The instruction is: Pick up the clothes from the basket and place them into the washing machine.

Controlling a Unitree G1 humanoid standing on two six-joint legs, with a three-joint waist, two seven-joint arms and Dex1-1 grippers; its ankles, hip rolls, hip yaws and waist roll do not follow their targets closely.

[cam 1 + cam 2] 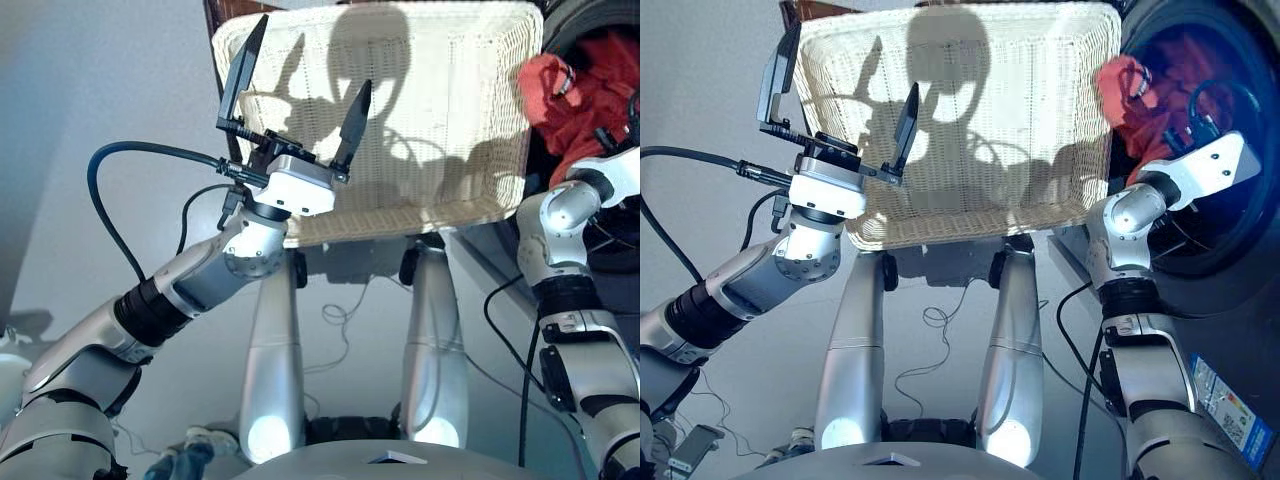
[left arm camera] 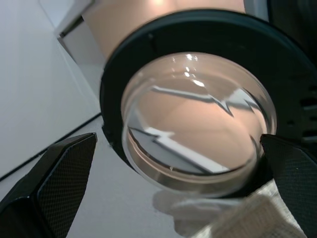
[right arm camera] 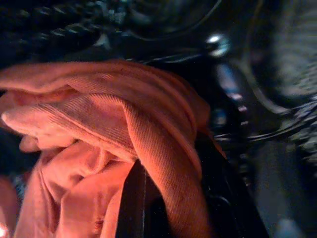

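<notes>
My left gripper [image 1: 300, 105], nearest to me, hangs over the near left corner of the one cream wicker basket [image 1: 450, 110], its two black fingers spread wide and empty above a woven lattice base in which I count no garment. My right gripper is pushed into the round dark opening of the washing machine [image 1: 1230, 130] just past the basket's right edge, and both its black fingers show, with a fold of the cloth between them. I count only one garment, the coral-red one [image 3: 124, 144], soft, ribbed and crumpled at the mouth of the drum; my left wrist view shows the glass porthole door [image 2: 198, 119] with its dark rim.
</notes>
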